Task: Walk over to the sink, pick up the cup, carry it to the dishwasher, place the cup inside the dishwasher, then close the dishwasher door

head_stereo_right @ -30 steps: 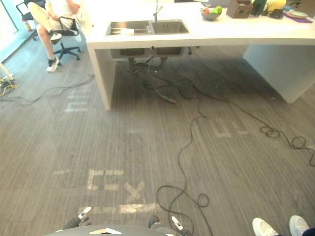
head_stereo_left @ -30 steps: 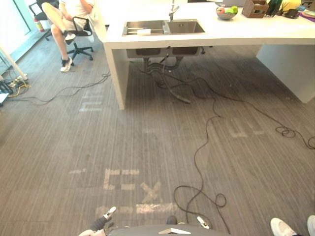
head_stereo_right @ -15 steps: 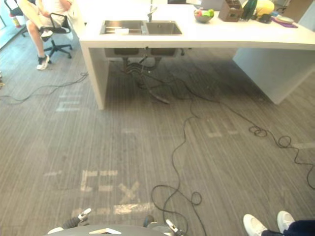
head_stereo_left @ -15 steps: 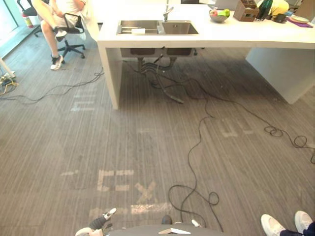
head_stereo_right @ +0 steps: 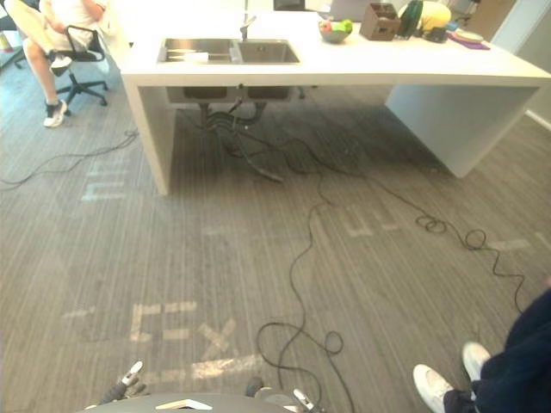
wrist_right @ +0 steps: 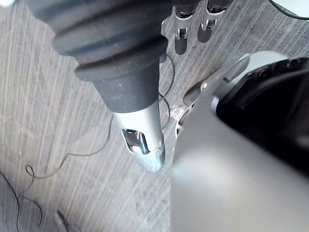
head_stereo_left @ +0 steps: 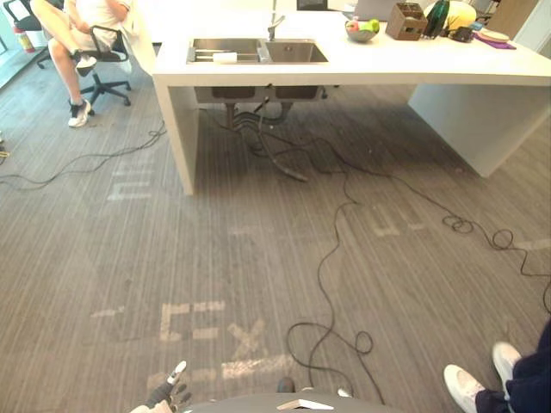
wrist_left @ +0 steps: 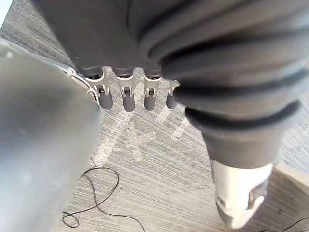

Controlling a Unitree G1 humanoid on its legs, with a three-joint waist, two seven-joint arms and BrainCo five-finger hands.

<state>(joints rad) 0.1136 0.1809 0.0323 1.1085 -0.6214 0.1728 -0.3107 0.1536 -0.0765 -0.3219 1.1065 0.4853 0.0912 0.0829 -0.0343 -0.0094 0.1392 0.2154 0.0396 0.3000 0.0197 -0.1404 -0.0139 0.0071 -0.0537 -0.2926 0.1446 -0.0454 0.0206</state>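
Left eye view: noted a twin-basin steel sink set in the white counter, far ahead of both robot hands and well apart from them. Judged as the walk-over step, at the very start of the task, with nothing picked up yet.

Left wrist view: found the left robot hand hanging low, fingers straight and apart, thumb off to one side, nothing in it. Right wrist view: same for the right robot hand, fingers relaxed, empty. Probably kept down and loose for balance while walking, and left free for the grasp to come.

Cup: cannot confirm. Spotted a small white object lying in the basin on the left robot hand's side, far ahead. Reads low and flat rather than upright. No rim or handle to be made out, so too small to call.

Also logged:
- faucet behind the basins
- fruit bowl and brown organiser farther along the counter, toward the right robot hand's side
- seated person far ahead, beyond the left robot hand
- another person's white shoes near, out past the right robot hand
- pale tape marks on the floor just ahead of both
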